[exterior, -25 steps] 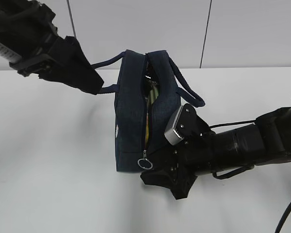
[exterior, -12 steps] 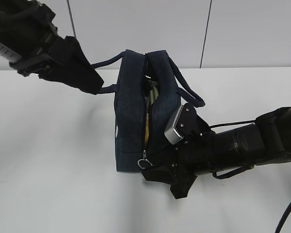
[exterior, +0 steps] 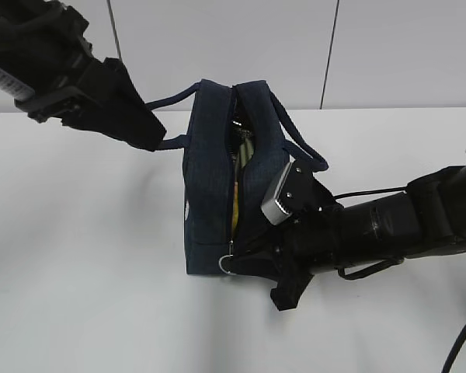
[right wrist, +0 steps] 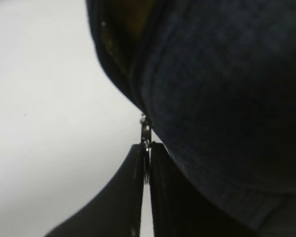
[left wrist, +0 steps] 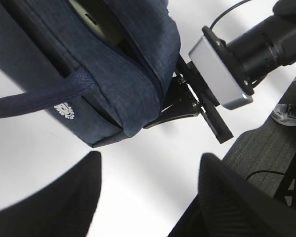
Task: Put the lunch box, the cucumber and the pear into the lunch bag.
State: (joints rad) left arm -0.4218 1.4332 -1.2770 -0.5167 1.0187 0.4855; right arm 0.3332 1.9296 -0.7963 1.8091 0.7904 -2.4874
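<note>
The dark navy lunch bag (exterior: 210, 179) stands on the white table with its zipper partly open. My right gripper (exterior: 234, 264) is at the bag's near lower end, shut on the metal ring pull (exterior: 228, 263); the right wrist view shows the ring (right wrist: 146, 146) pinched between the fingers. My left gripper (exterior: 149, 138) hangs open and empty above and left of the bag, next to a loop handle (exterior: 171, 99). In the left wrist view the bag (left wrist: 113, 59) shows its white logo (left wrist: 64, 111). A yellow and pale strip (exterior: 235, 203) shows in the slit. Lunch box, cucumber and pear cannot be made out.
The white table (exterior: 78, 272) extends left and in front of the bag. A pale wall (exterior: 217, 47) stands behind it. My right arm (exterior: 388, 229) lies low across the table's right side. The table's edge and dark floor (left wrist: 266, 163) show in the left wrist view.
My right gripper has closed on the ring pull; the ring no longer hangs free. The left arm and bag have not moved.
</note>
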